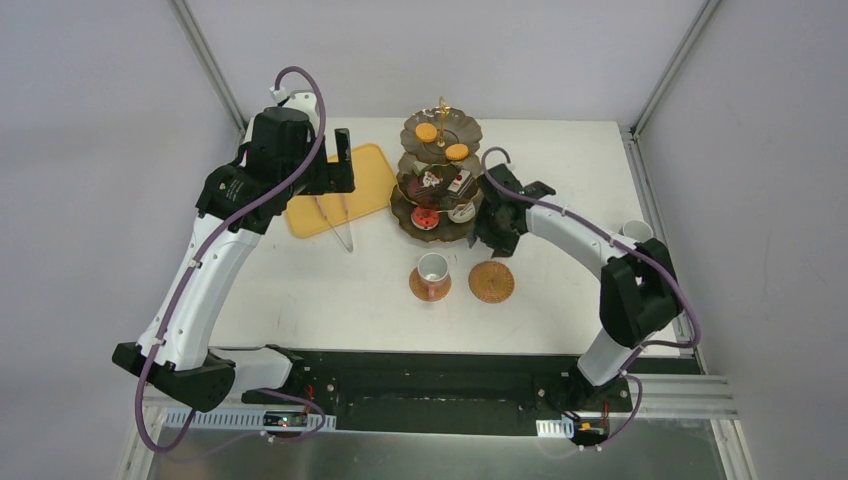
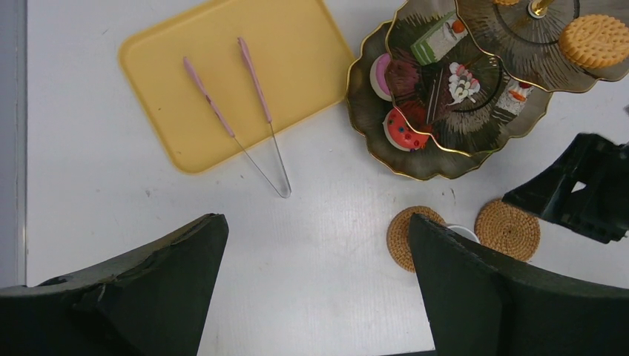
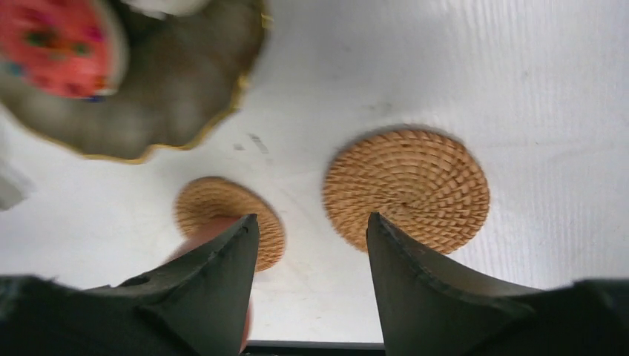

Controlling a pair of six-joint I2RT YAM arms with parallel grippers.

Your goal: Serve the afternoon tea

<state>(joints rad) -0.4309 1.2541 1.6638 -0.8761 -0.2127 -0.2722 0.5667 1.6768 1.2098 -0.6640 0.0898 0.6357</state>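
The afternoon tea [image 1: 440,185] is only partly laid out. The next move, as I judge it, depends on where the second cup stands from the right arm. Nearest to the arm bases, the pinkish cup [image 1: 432,267] sits on one woven coaster [image 1: 432,292]. Just to its right the other coaster [image 1: 491,282] lies bare on the worktop [image 1: 300,290]. A little farther, the right tool [image 3: 311,222] hangs just behind this bare coaster, beside the stand [image 1: 404,212]. Its fingers are apart and nothing is between them. The blue-grey cup [image 1: 636,231] stands well apart to the right of this tool, at the right edge of the worktop, close to the elbow of the same arm. So the right arm is clearly the nearer one, but it would need to swing outward to the right to reach the cup. Farther on, the tiers of the stand carry the cakes [image 2: 404,130] and the orange cookies [image 1: 426,132]. At the far left, the left tool [image 2: 317,222] hovers wide open and empty by the yellow tray [image 2: 185,67]. There the tongs [image 2: 253,74] lie with their long axis roughly near to far, the joined end toward the bases.
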